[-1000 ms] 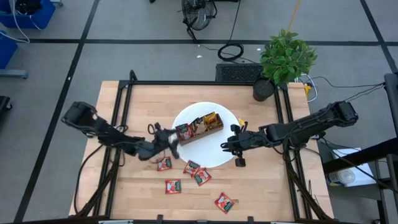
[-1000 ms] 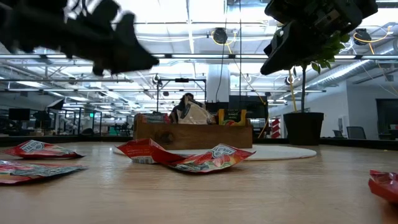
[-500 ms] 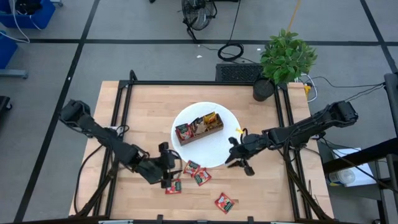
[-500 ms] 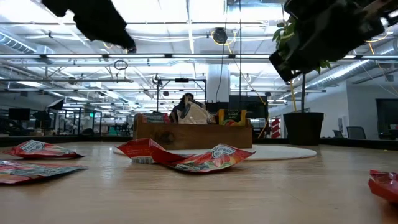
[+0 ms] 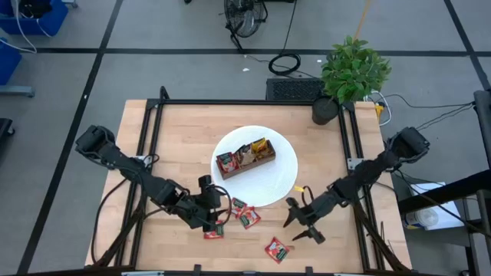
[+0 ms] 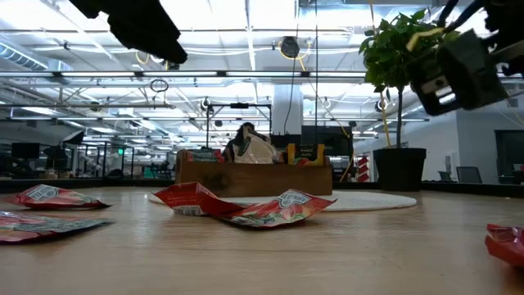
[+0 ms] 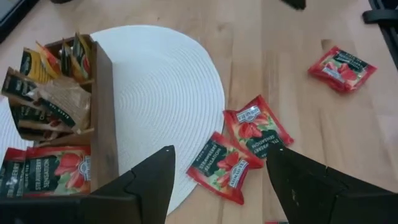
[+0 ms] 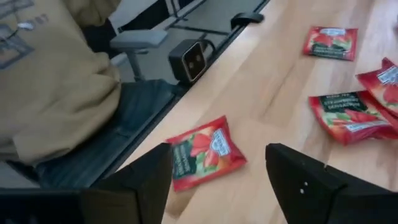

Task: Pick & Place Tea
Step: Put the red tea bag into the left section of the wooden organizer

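The left pincer [image 5: 215, 212] is hanging released over the red tea sachets [image 5: 245, 214] lying flat on the tabletop [image 5: 176, 130] at lower centre, probably lining up a pick. The right pincer [image 5: 301, 225], also released, is hovering beside the lone sachet [image 5: 276, 250] at lower right, which is lying diagonally. More sachets are standing upright in the wooden tray [image 5: 247, 159] on the white mat [image 5: 280, 180].
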